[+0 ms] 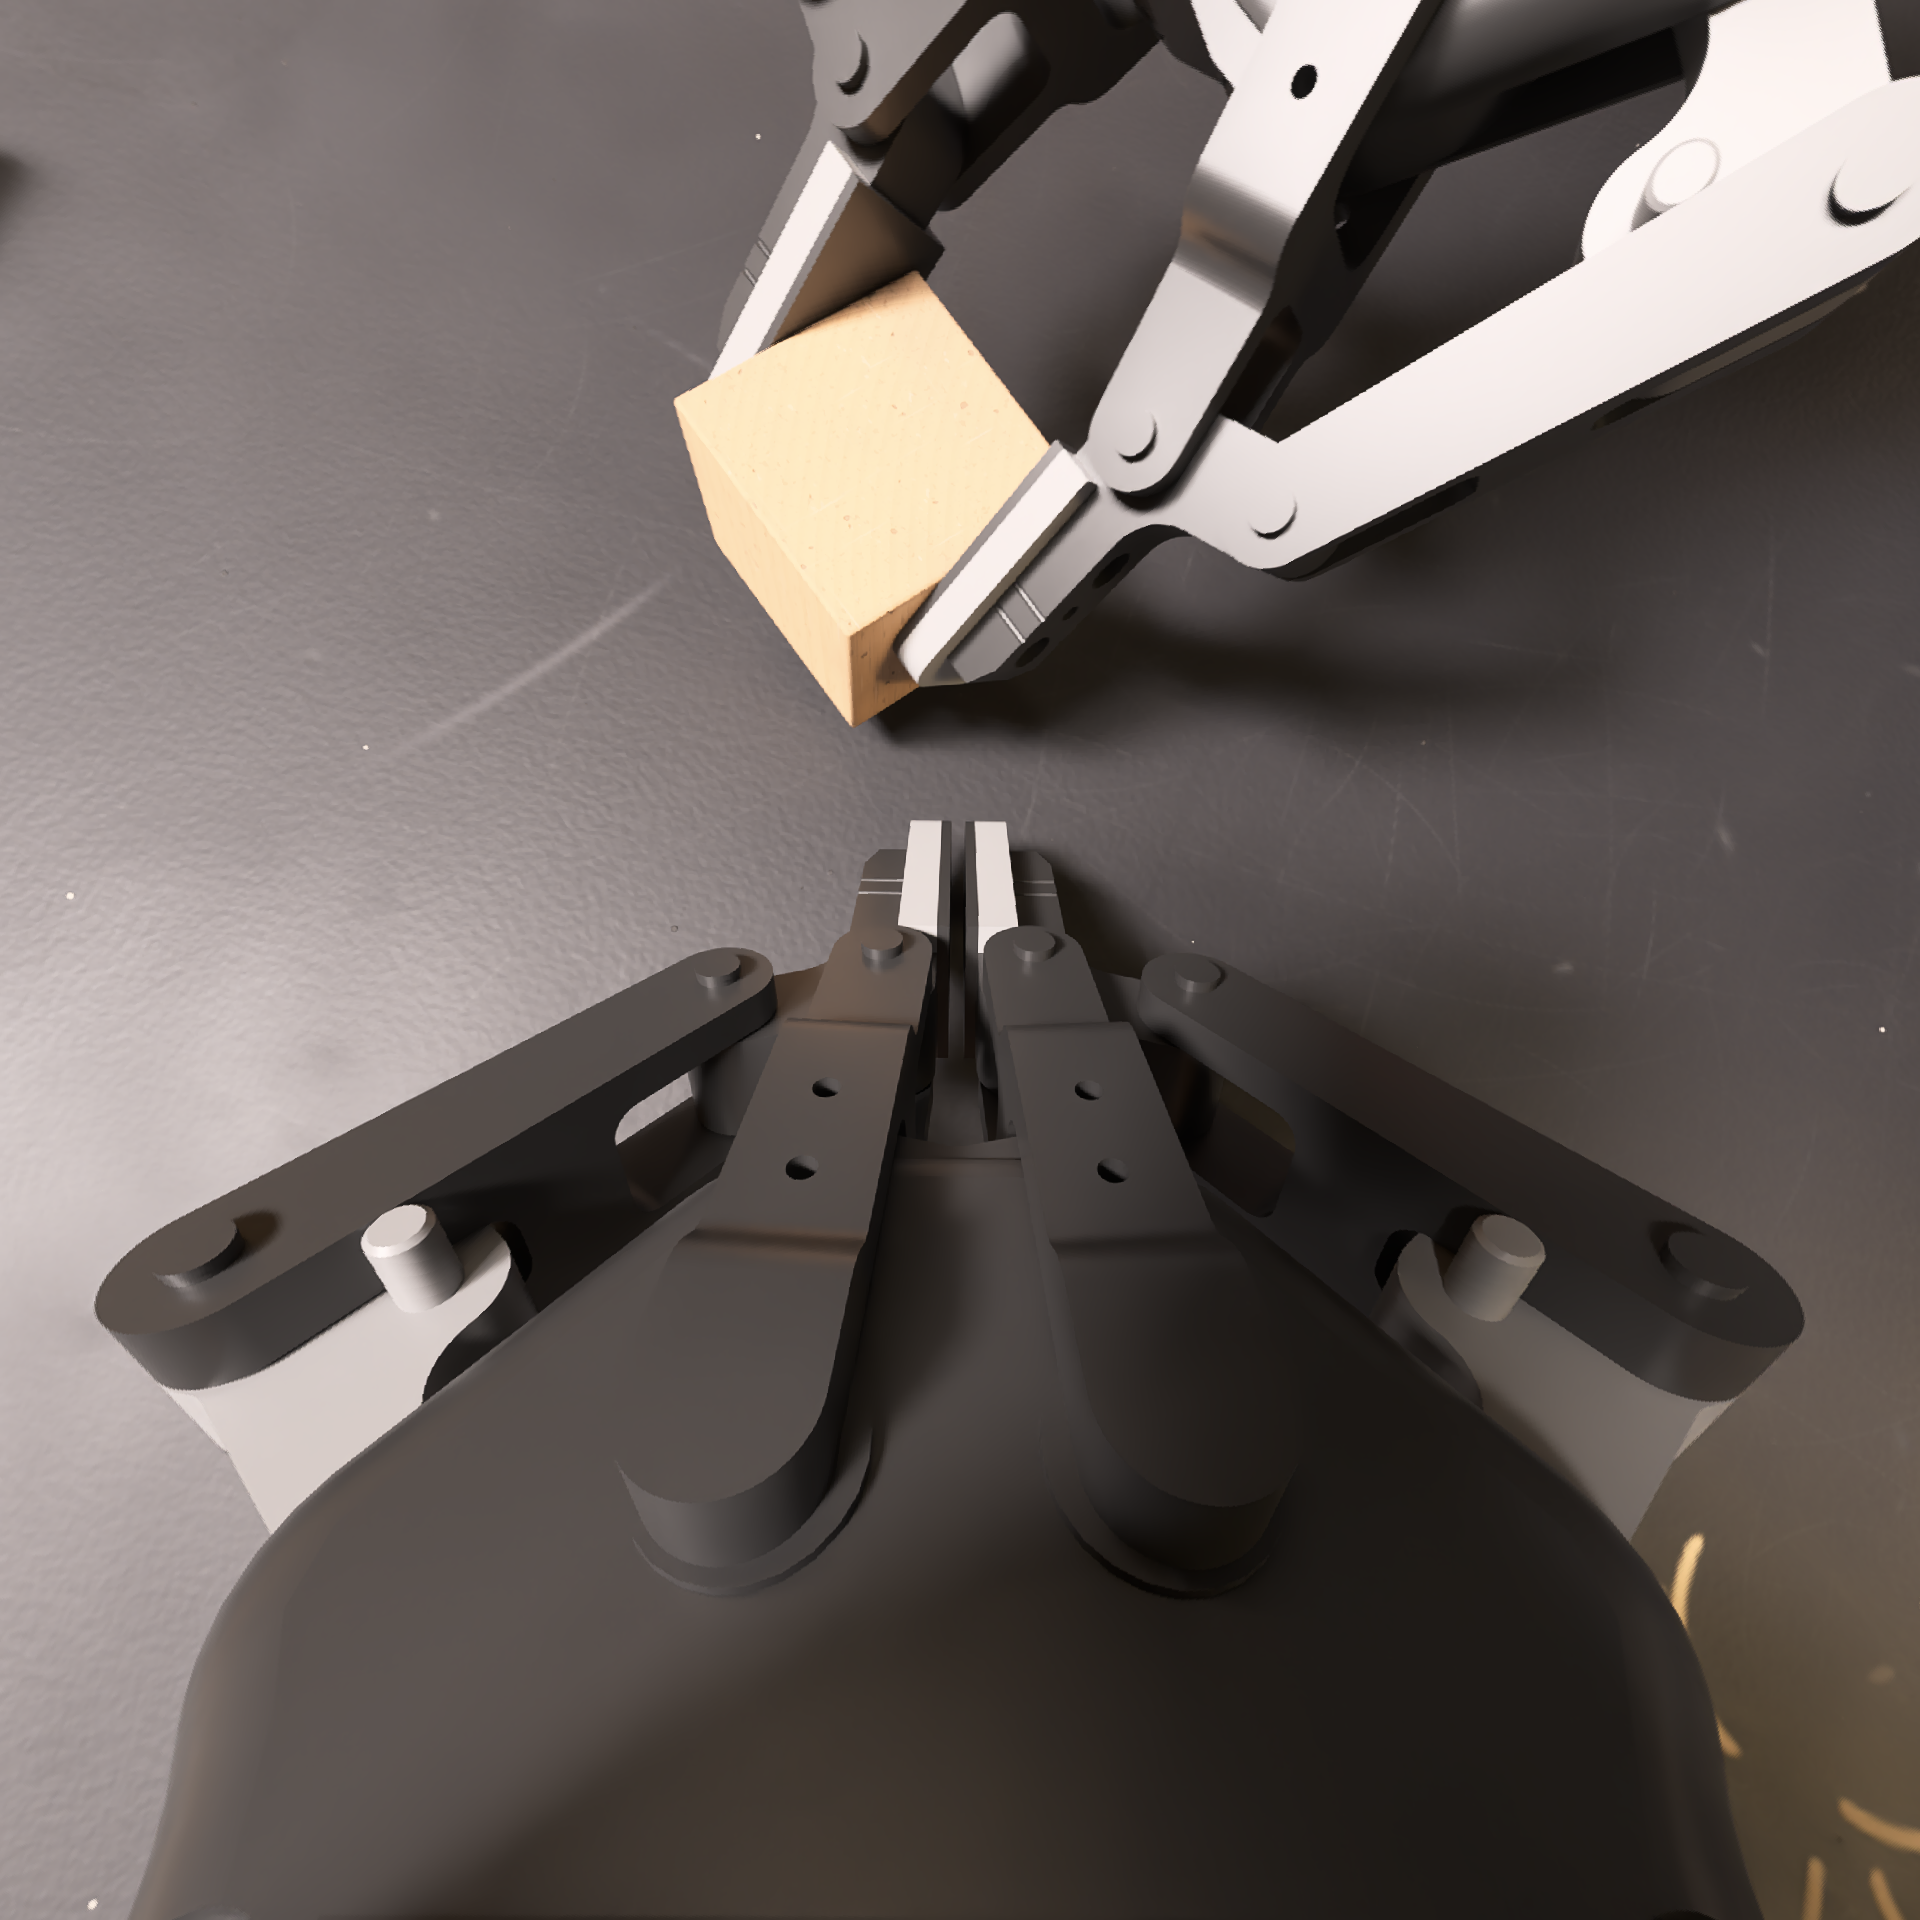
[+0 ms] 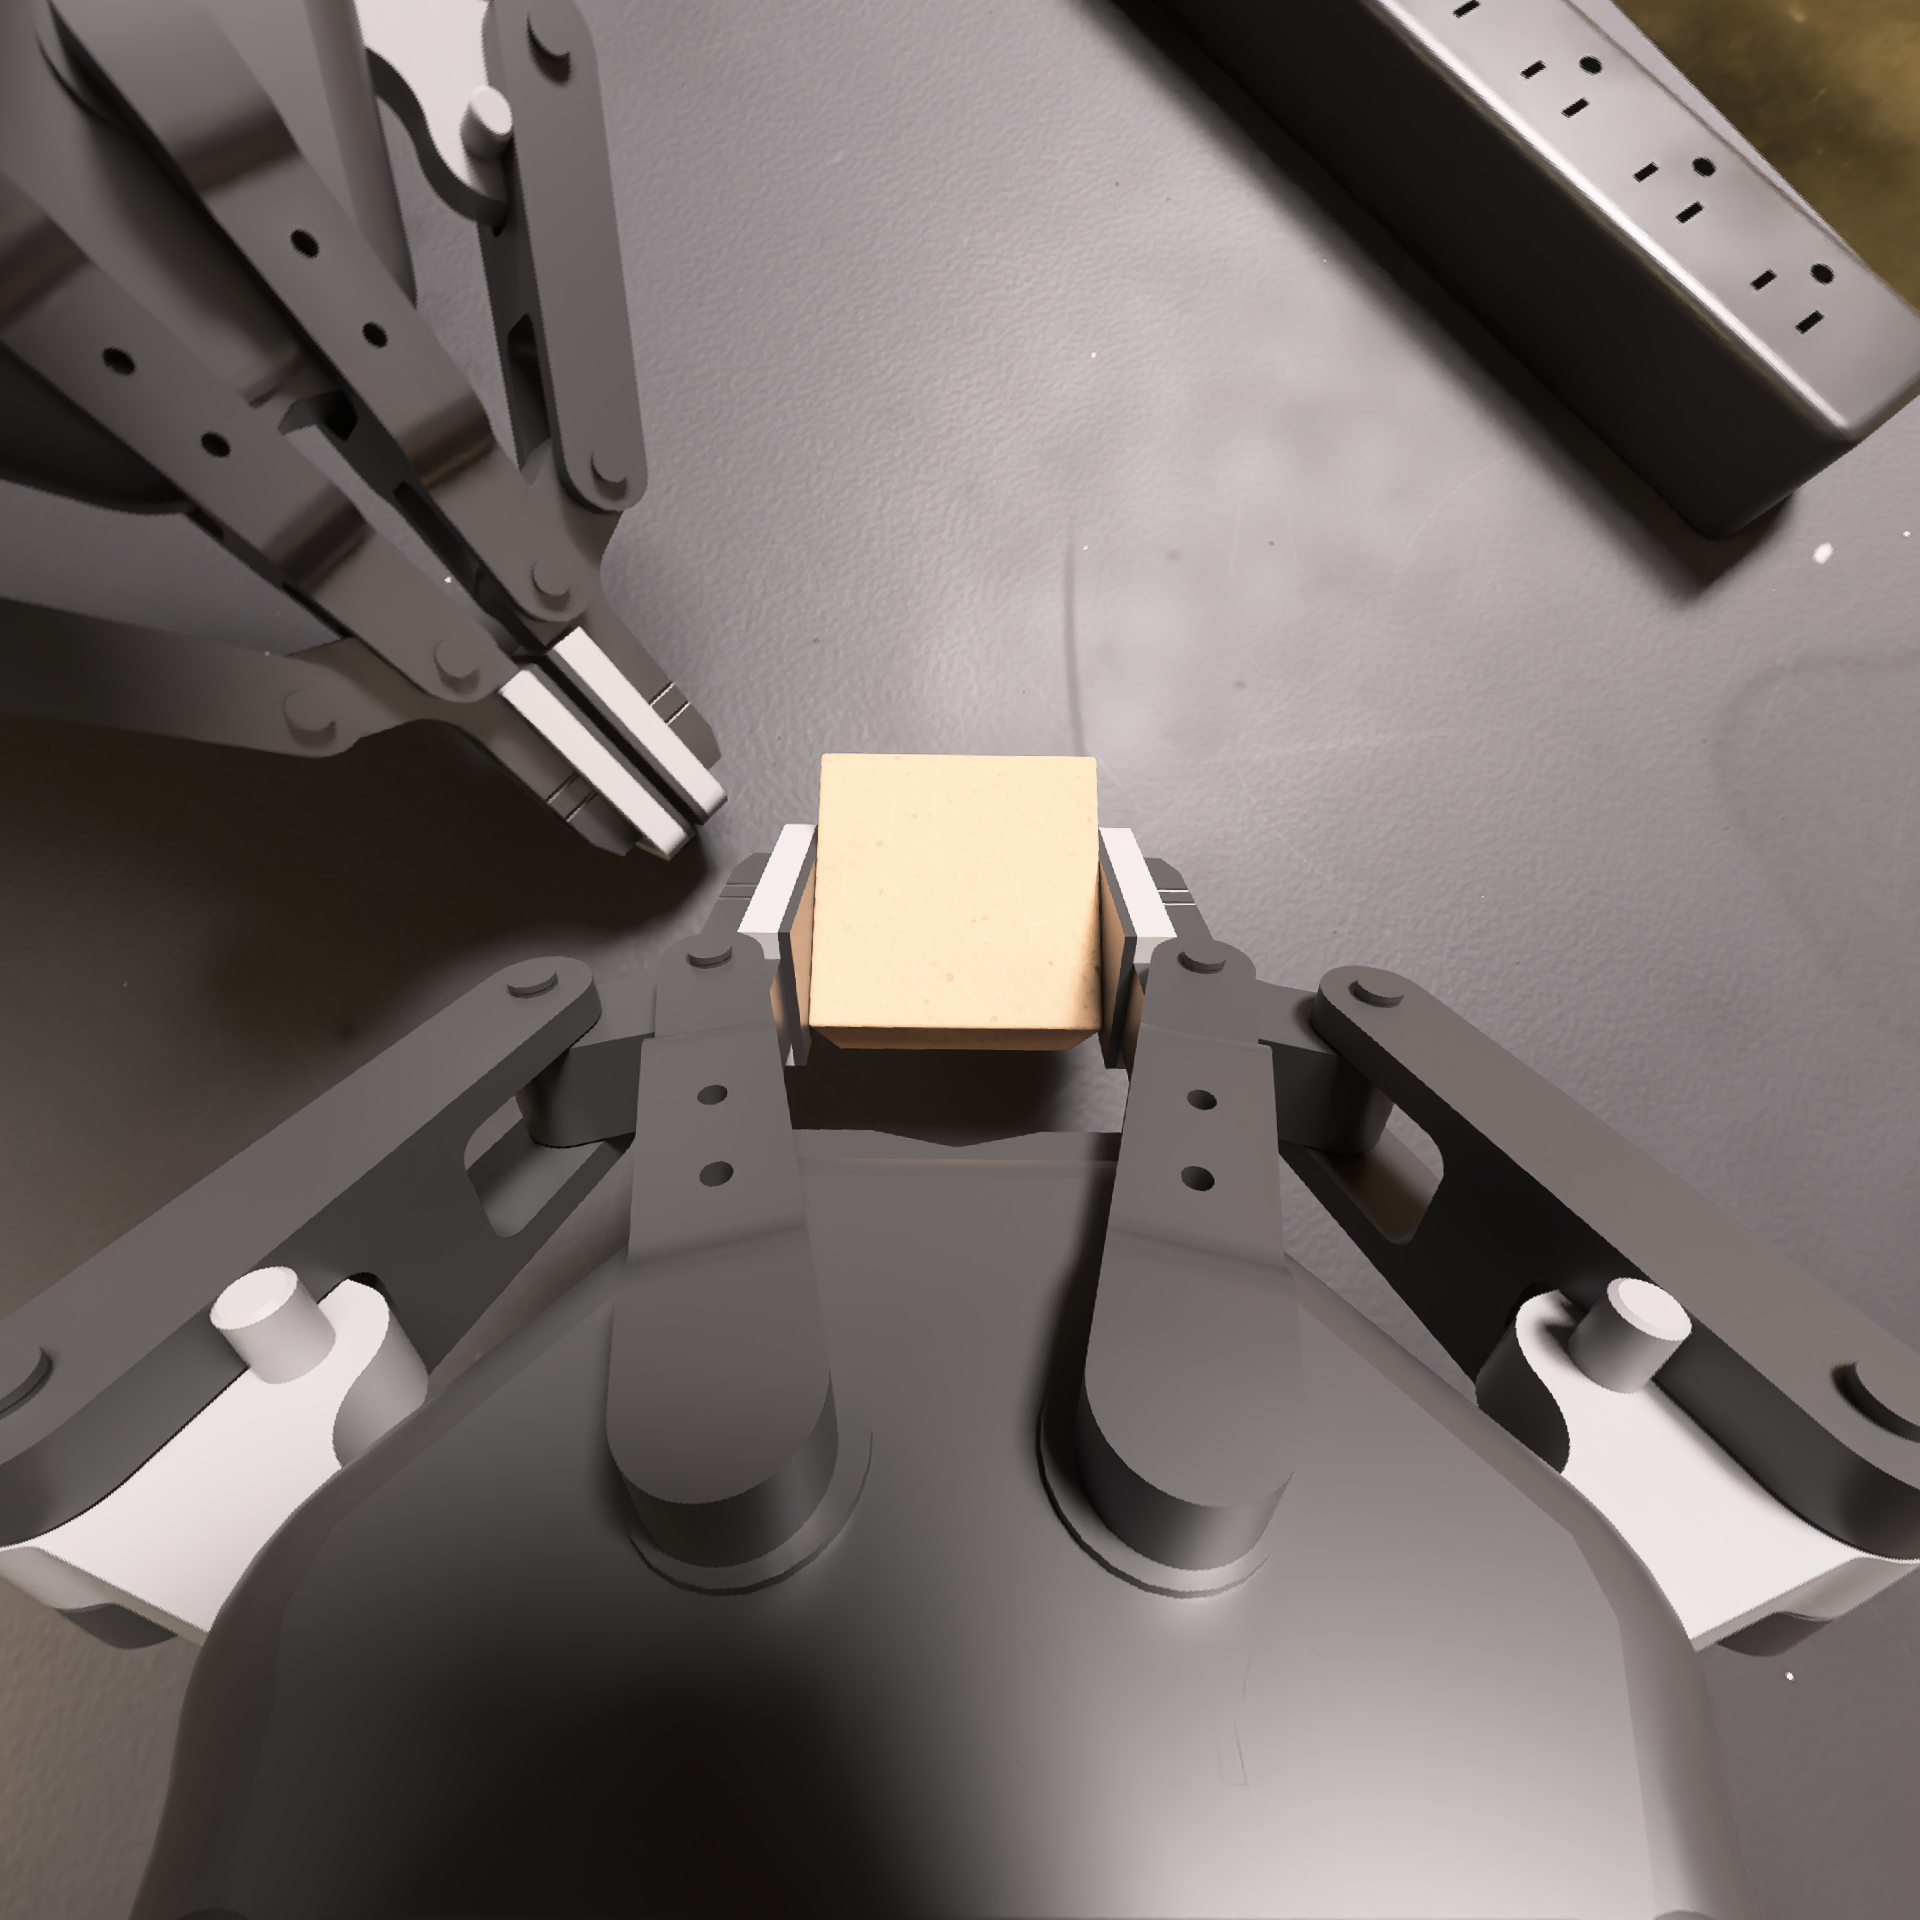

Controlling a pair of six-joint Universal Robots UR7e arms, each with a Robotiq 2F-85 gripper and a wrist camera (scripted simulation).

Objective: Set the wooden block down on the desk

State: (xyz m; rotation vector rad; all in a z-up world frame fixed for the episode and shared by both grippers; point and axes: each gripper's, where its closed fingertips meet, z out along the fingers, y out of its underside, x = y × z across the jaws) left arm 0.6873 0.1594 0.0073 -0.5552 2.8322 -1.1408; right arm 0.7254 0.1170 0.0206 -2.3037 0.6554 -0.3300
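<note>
The wooden block [image 2: 951, 899] is a pale cube held between the pads of my right gripper [image 2: 956, 862], which is shut on it. In the left wrist view the block [image 1: 852, 499] is tilted in the right gripper [image 1: 836, 509]. Its lowest corner is at or just above the dark grey desk [image 1: 312, 520]; I cannot tell if it touches. My left gripper [image 1: 961, 873] is shut and empty, pointing at the block from a short gap away. It also shows in the right wrist view [image 2: 665, 816], just left of the block.
A dark power strip [image 2: 1558, 208] lies on the desk at the far right, next to the desk edge [image 2: 1766, 94]. Bare desk surface [image 2: 1351, 779] lies beyond and to the right of the block.
</note>
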